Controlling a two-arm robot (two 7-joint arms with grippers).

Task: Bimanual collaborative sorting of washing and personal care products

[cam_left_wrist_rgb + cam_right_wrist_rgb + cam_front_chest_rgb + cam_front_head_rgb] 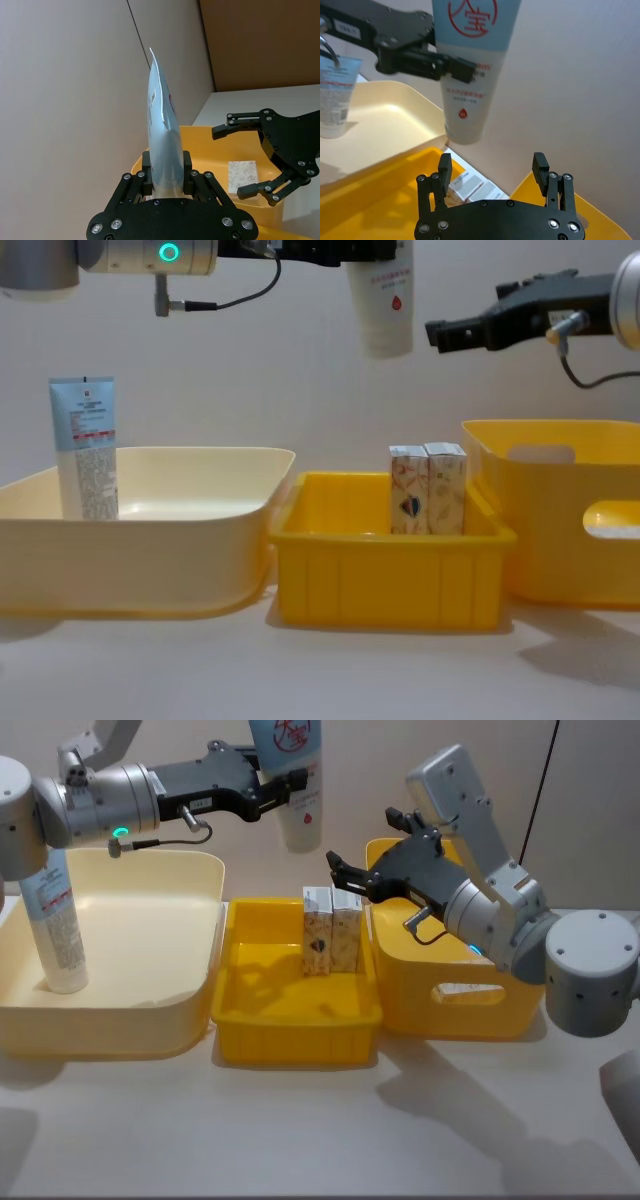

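Sorting looks well on its way. On the far left sits a big cream bin (pixel 110 1020), and one blue and white tube (pixel 55 930) stands up straight in its left side. Next, high up, the left gripper (pixel 283 788) is squeezed tight on a second tube (pixel 300 815) with red writing. That tube hangs with its cap end down, up in the air over the back of the middle yellow bin (pixel 295 1040), and only the gripper touches it. Down in that middle bin, two small cream boxes (pixel 345 940) stand side by side, touching each other, near the back wall. To the right of the held tube, the right gripper (pixel 492 161) hangs in the air with its jaws spread wide and nothing between them. It points toward the tube, near it but apart. Under that arm is another yellow bin (pixel 420 990) with handle holes; I cannot tell what is inside it. So I think one tube and two boxes are put away, and the tube in the air is the one left to place. It may be passed to the open gripper, or go in the cream bin with the other tube; the pictures cannot say which.
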